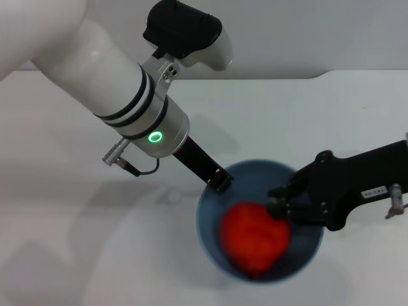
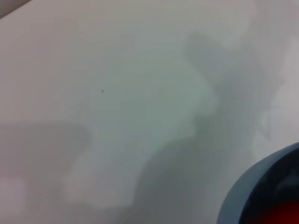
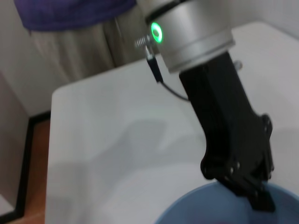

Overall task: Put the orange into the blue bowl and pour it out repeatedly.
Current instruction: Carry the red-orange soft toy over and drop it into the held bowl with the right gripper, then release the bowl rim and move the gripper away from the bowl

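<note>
The blue bowl [image 1: 205, 237] is held up above the white table in the lower middle of the head view. The orange [image 1: 255, 241] lies inside it, looking blurred. My left gripper [image 1: 220, 182] reaches down from the upper left and is clamped on the bowl's far-left rim. The right wrist view shows this grip, with the left gripper [image 3: 256, 195] on the bowl [image 3: 210, 207] edge. My right gripper [image 1: 278, 203] comes in from the right over the bowl, right at the orange's upper right side. The left wrist view catches only the bowl [image 2: 245, 196] edge and a sliver of the orange [image 2: 276, 216].
The white table [image 1: 76, 191] spreads wide to the left and front of the bowl. In the right wrist view a person in a purple top [image 3: 70, 14] stands behind the table's far edge, and floor [image 3: 35, 154] shows beyond the table's side edge.
</note>
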You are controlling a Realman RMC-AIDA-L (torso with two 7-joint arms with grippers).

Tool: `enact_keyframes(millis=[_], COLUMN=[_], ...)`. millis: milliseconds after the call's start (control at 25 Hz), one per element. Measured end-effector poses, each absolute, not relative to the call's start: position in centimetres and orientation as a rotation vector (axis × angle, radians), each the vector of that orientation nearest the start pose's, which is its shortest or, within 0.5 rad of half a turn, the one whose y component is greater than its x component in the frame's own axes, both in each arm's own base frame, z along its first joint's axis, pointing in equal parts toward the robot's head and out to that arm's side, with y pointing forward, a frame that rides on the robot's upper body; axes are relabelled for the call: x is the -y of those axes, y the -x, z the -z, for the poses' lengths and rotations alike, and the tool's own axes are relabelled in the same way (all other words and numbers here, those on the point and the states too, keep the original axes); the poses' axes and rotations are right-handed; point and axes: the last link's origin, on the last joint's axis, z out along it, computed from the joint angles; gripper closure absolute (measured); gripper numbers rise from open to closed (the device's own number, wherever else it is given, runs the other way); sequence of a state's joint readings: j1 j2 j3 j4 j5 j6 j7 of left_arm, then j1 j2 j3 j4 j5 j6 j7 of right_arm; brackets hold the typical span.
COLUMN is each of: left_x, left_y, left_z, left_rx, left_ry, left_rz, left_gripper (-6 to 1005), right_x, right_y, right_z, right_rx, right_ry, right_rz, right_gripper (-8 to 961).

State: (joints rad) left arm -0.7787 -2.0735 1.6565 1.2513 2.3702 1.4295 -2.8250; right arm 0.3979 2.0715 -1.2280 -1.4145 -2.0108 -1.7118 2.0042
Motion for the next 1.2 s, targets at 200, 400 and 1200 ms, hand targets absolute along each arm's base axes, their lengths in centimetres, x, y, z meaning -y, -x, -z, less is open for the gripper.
enact_keyframes(millis=[200,400,1200], left_x=[-34.9,-35.0,-34.4], left_y=[10.2,10.7,12.6], left_z=[6.5,6.5,9.9], left_rx=[0.931,0.94,0.858], left_ry=[2.753,2.742,2.737], left_rz=[-0.402,-0.409,-0.477], left_gripper=[1000,1000,1000], right_x=[-30.6,-30.8,-31.6], right_y=[-16.7,-17.2,-27.2], right_z=[-2.4,-4.4,-6.1], right_rx=[-0.538,-0.582,-1.347], right_ry=[3.014,2.912,2.46], right_rz=[-0.18,-0.22,-0.222], right_gripper=[791,633,479])
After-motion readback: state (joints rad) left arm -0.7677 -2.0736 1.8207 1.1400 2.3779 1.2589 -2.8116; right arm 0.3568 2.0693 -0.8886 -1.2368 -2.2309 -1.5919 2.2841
